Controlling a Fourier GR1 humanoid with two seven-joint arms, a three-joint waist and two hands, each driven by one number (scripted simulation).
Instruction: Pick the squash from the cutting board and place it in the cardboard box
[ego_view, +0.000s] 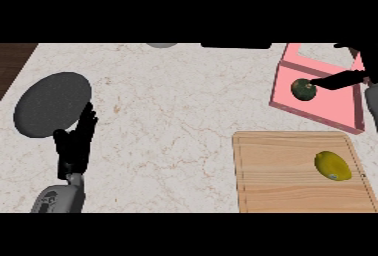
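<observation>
A dark green round squash (303, 89) lies inside the pink cardboard box (325, 107) at the upper right. My right hand (341, 78) reaches over the box from the right edge, open, its straight fingers pointing left, with a fingertip at the squash's right side. The wooden cutting board (284, 175) lies at the lower right, in front of the box. A yellow oval fruit (332, 165) rests on its right part. My left hand (76, 142) stands open at the left, fingers up, resting and holding nothing.
A dark grey plate (53, 102) lies at the far left, just behind my left hand. A grey object (161, 45) and a black object (236, 45) show partly at the counter's far edge. Dark wood (15, 57) borders the counter's upper left corner.
</observation>
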